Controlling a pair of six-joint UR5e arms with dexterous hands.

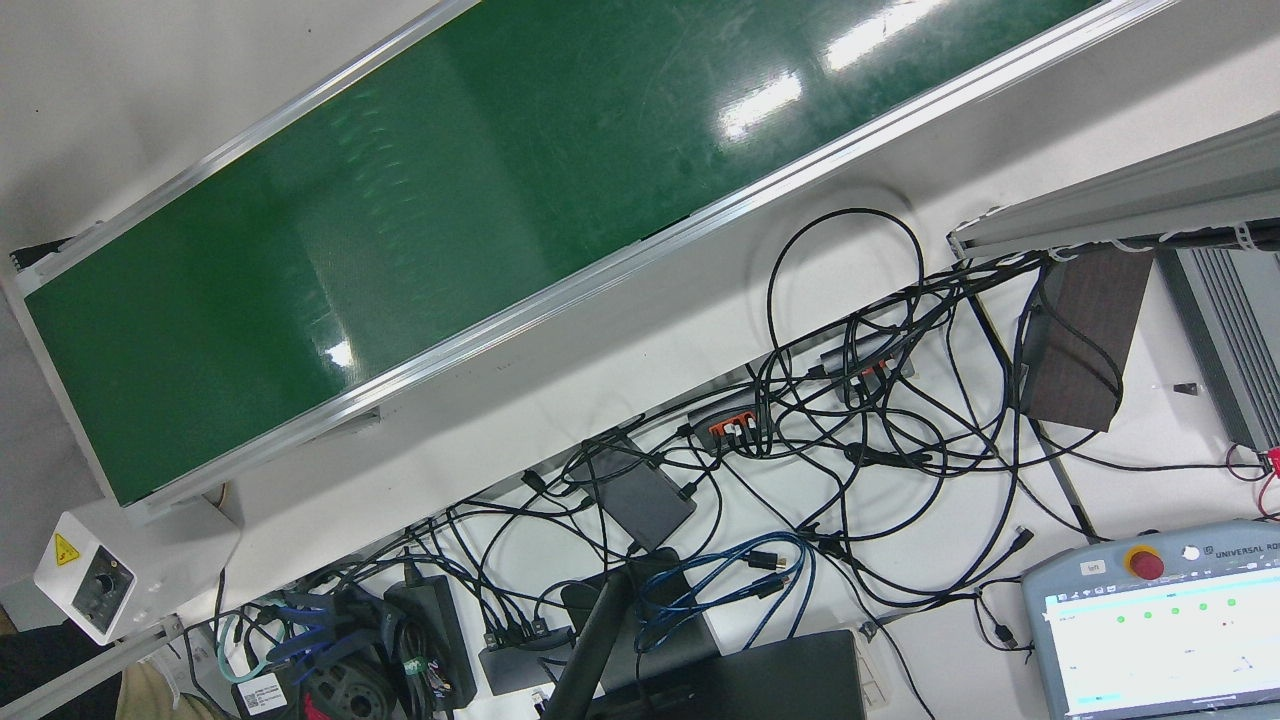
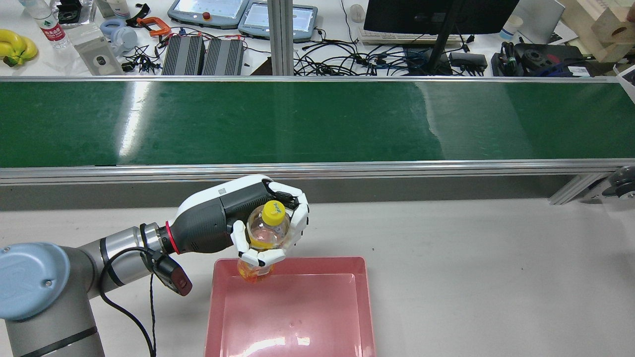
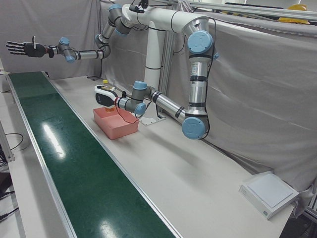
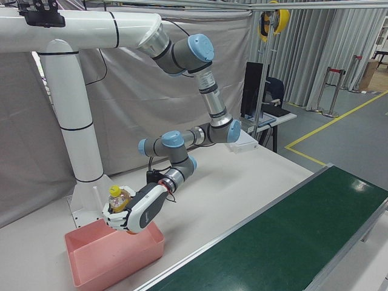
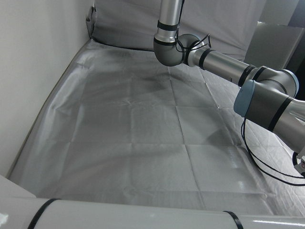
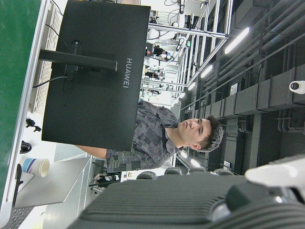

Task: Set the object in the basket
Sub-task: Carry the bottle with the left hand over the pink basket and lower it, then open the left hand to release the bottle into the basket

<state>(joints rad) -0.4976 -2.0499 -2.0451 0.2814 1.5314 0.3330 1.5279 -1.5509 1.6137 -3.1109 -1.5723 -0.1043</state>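
A clear bottle (image 2: pixel 268 230) with a yellow cap and orange liquid is held upright in my left hand (image 2: pixel 233 218). The hand is shut on it, over the far left corner of the pink basket (image 2: pixel 368 297); the bottle's base sits just above the basket's rim. In the right-front view the same hand (image 4: pixel 140 213) holds the bottle (image 4: pixel 118 197) above the basket (image 4: pixel 91 267). It also shows in the left-front view (image 3: pixel 105 91). My right hand (image 3: pixel 22 48) is raised high over the belt's far end, fingers spread and empty.
The green conveyor belt (image 2: pixel 317 121) runs along the far side of the white table (image 2: pixel 496 277). Beyond it is a desk with cables, a monitor (image 2: pixel 436 15) and teach pendants. A white box (image 3: pixel 270 194) lies at the table's end.
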